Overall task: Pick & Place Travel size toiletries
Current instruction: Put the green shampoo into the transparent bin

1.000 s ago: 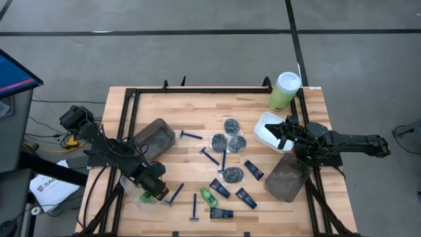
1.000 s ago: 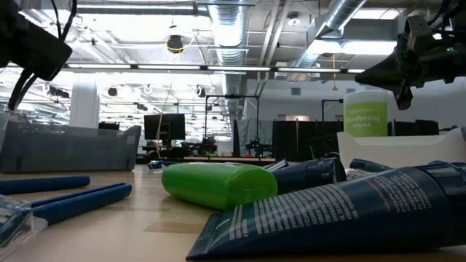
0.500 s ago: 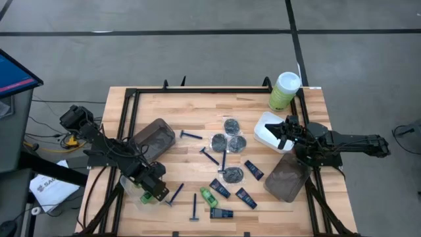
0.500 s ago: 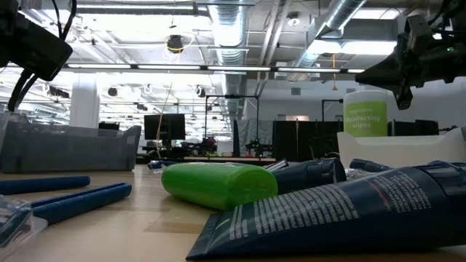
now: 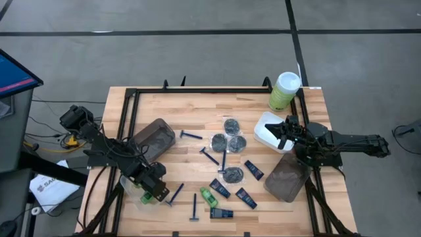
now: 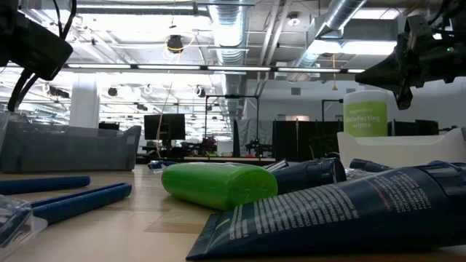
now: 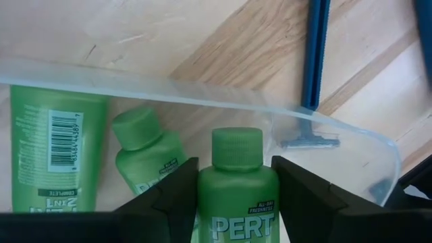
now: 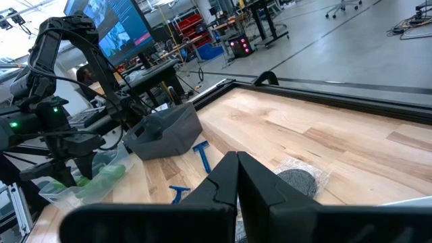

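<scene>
**Left arm holds a green bottle over the clear tub**

At the tabletop's (image 5: 263, 197) near-left edge, the left gripper (image 7: 235, 196) has its jaws clamped on a green mini bottle (image 7: 237, 177), inside the clear tub (image 7: 351, 135), where two more green bottles (image 7: 140, 154) lie. A blue razor (image 7: 314, 64) sits just outside the rim. Centre tabletop: scattered round wrapped pads, dark tubes (image 5: 254, 170). Far right, the right gripper (image 5: 284, 130) hovers over the white tub (image 5: 264, 125), jaws closed, empty.

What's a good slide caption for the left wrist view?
Left tool holds a green mini bottle above a clear tub containing two more green bottles.
</scene>
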Available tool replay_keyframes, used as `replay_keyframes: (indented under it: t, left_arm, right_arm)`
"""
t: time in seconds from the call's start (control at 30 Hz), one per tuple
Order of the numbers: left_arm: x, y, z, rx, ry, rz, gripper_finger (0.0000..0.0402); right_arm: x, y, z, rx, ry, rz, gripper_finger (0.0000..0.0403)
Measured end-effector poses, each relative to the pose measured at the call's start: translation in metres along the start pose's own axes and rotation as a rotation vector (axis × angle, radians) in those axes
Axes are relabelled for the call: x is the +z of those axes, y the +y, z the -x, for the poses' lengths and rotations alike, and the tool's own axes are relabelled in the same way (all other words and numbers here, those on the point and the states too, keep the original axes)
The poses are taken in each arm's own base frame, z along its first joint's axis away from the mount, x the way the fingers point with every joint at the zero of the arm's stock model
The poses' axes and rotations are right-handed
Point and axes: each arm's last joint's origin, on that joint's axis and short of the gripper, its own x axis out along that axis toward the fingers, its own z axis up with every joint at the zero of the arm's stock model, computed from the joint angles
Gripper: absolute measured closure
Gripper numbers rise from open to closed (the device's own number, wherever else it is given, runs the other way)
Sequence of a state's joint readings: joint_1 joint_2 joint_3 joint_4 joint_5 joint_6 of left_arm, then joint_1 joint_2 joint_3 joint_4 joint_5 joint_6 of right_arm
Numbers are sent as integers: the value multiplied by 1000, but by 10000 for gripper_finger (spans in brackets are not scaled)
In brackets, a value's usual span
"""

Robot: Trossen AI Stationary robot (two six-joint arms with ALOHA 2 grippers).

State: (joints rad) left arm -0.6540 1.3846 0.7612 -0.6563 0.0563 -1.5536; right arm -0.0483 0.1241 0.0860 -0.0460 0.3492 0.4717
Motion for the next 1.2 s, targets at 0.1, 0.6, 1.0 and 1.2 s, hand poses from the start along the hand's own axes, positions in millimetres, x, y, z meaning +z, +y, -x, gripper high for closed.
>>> replay_keyframes:
  t: [0.1, 0.6, 1.0, 1.2]
  left_arm:
    - [0, -1, 0, -7, 4, -1, 220]
    - [2, -2, 3, -33, 86, 13, 180]
    - [15, 13, 75, -373, 48, 57, 187]
    - [34, 15, 109, -632, -117, 47, 188]
  right_arm:
    - [0, 0, 0, 0, 0, 0, 403]
    - [0, 0, 0, 0, 0, 0, 403]
    - [0, 0, 0, -2, 2, 1, 403]
    - [0, 0, 0, -1, 2, 1, 403]
